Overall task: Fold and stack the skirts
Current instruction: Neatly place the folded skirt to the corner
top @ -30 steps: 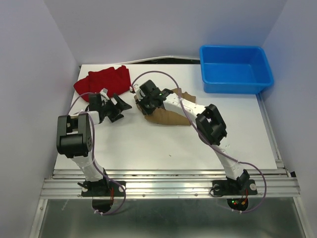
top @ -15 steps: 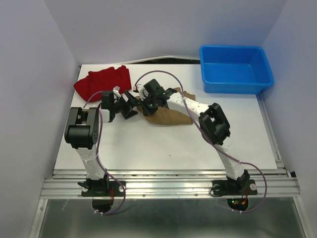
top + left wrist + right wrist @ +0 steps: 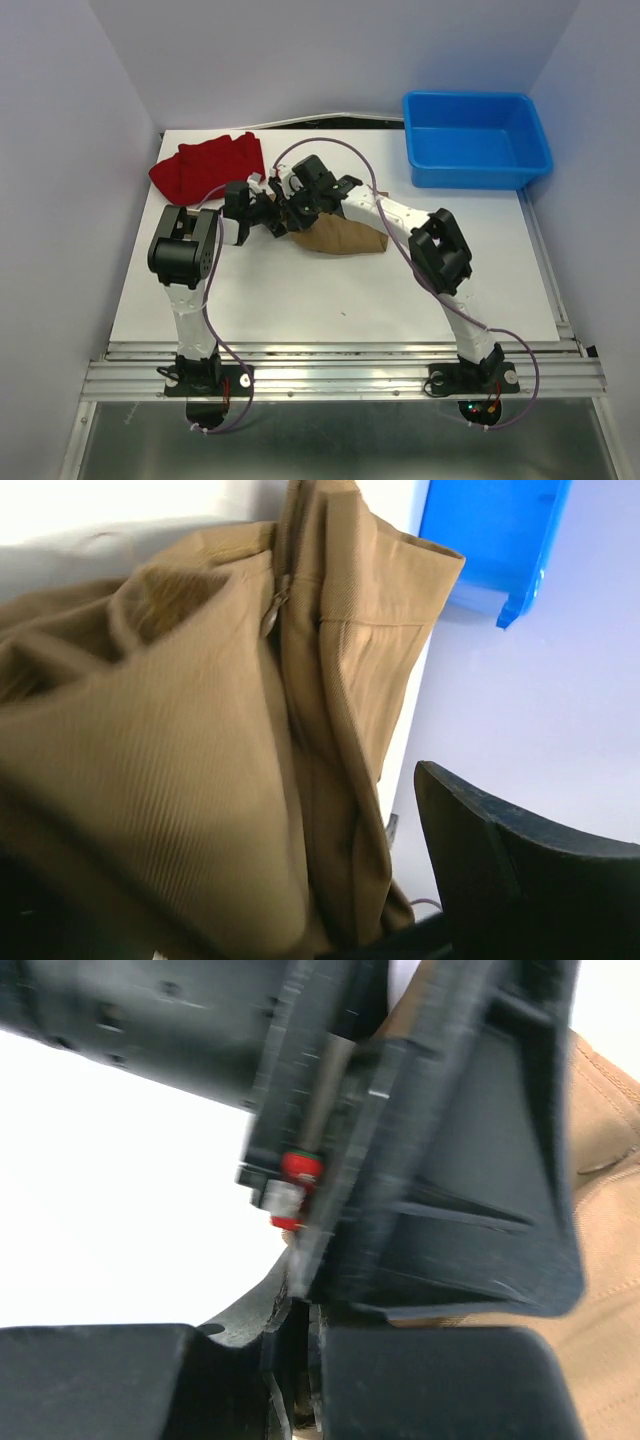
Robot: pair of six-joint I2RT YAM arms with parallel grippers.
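Left gripper [image 3: 266, 213]: stands spread as wide as can be, clamps nothing. From its own wrist camera, shows one dark finger [image 3: 500, 880] at lower right, with the tan skirt [image 3: 180, 760] filling the space ahead, close up and bunched in hanging folds.

Right gripper [image 3: 290, 212]: sits pinched almost flat, just beside the left one, tips nearly meeting. Seems to nip the left edge of the tan skirt. Cannot tell the exact bite from the right wrist view, which is blurred, mostly blocked by the other gripper's black body, and shows tan cloth only at the right edge.

Tan skirt: lies near the middle of the table [image 3: 300, 300], partly under the right forearm. Runs with its long axis left to right in the overhead view, from the two grippers outward, dipping slightly toward the near edge. Looks lifted at the left end, flat further right. Carries a zipper [image 3: 272, 610] along a seam up to the waistband [image 3: 400, 570], and points that end toward the blue bin [image 3: 475, 140].

Red skirt [image 3: 205, 165]: rests crumpled at the far left corner, apart from the tan one, with its long axis left to right and the right end a little farther back.

Blue bin: stands at the far right corner, apart from both skirts.
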